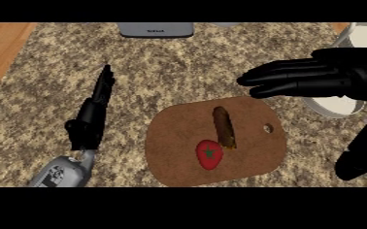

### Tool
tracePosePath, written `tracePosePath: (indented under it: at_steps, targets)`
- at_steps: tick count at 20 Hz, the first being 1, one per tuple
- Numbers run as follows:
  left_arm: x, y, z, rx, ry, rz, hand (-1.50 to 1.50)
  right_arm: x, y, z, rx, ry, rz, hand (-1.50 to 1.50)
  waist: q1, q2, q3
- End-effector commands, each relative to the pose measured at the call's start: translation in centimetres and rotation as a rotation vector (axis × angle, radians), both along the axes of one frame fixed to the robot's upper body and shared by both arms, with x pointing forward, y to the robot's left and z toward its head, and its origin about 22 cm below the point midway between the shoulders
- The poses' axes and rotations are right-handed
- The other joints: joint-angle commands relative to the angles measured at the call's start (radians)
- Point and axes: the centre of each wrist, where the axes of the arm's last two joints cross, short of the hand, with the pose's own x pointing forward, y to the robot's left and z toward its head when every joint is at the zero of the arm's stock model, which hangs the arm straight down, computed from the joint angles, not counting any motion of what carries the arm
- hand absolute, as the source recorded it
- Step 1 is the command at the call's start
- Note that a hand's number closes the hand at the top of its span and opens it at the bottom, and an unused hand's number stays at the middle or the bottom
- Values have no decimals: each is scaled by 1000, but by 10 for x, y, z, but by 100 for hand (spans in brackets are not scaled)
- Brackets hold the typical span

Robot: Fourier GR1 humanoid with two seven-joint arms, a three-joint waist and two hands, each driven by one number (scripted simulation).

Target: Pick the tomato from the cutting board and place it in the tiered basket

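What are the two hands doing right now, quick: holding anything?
Left hand: open, fingers straight, holding nothing.
Right hand: open, holding nothing; the tomato lies on the cutting board.

Kitchen setting, speckled stone counter (179, 73), brown wooden cutting board (172, 140) carrying a red tomato (209, 154)

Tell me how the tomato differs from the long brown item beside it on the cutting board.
The tomato is red with a green star; the brown item is plain brown. The tomato is round; the brown item is long and narrow. The tomato sits nearer the near edge; the brown item reaches toward the far edge. Both lie on the cutting board.
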Motion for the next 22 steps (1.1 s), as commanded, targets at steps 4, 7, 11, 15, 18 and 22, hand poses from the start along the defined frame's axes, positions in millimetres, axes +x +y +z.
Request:
tracePosePath:
  at_steps: [4,7,11,15,18,22]
  targets:
    - [6,-7,8,8,-4,-11,0,-22,31,-16,-143,-124,55,-150,7,2,-2]
    - [-3,1,-12,0,-11,6,0,-36,29,-30,-155,-130,59,-150,2,2,-2]
    - [7,-23,1,-2,3,-13,0,-34,45,-30,-219,-164,67,-150,3,2,-2]
    - [-1,0,5,-7,-6,-8,0,-46,33,-35,-307,-176,53,-150,4,0,-2]
    - [-9,-4,-10,-7,4,-7,0,-47,36,-38,-341,-188,47,-150,4,1,-2]
    - [12,-16,9,3,-14,-5,0,-51,42,-58,-372,-206,32,-150,2,3,-2]
